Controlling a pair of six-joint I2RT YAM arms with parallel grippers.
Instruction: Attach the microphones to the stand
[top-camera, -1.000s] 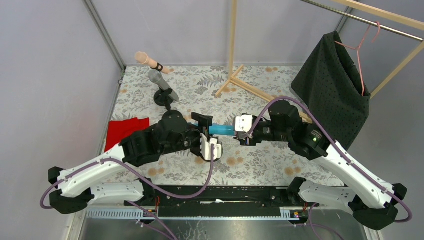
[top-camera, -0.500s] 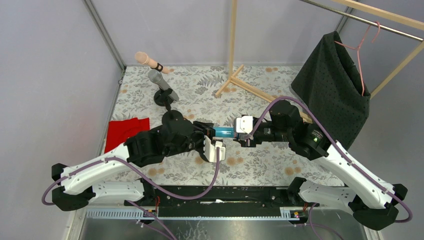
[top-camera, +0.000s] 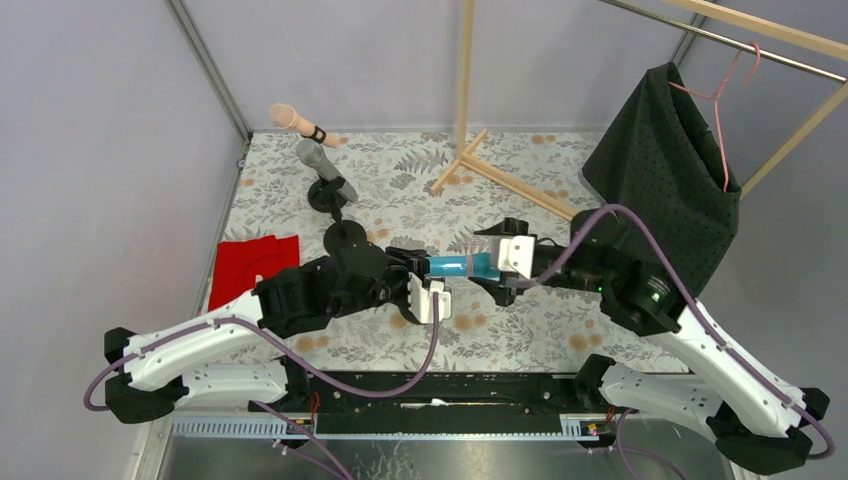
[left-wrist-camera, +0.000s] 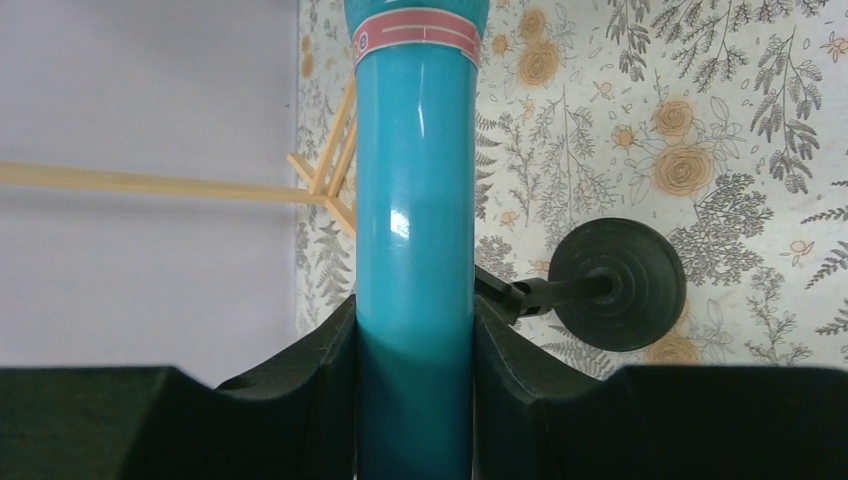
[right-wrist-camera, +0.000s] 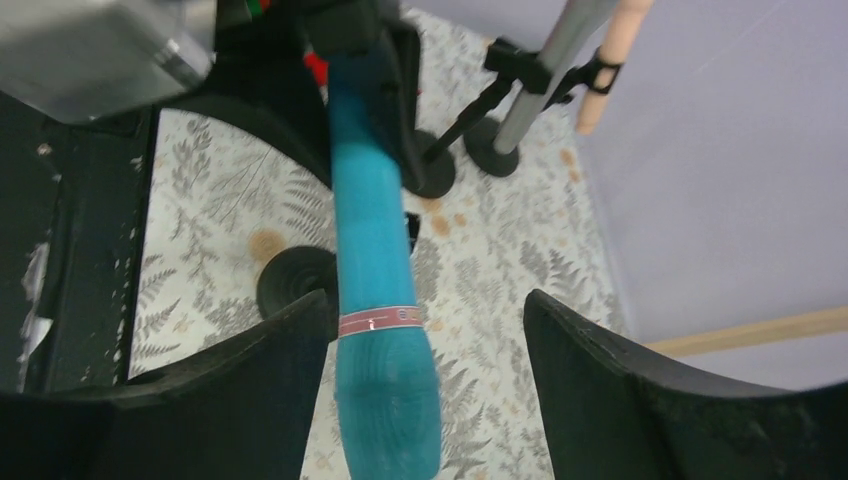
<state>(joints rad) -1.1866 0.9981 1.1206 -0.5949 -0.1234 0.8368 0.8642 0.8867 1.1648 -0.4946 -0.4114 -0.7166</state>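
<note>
Red cloth (top-camera: 252, 262) at left — black garment (top-camera: 665, 170) on a pink hanger (top-camera: 717, 115) at right.

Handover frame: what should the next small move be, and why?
Probably back the right tool straight off the blue microphone: its jaws stand open around the head, while the left tool is clamped on the handle. Then the left tool can carry it to the empty stand.

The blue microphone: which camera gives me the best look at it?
The right wrist view: the blue microphone shows almost whole, with its rounded head, pink band and handle. The left wrist view shows only its handle and band, clamped in the left gripper. The top view shows it small, both ends covered.
</note>
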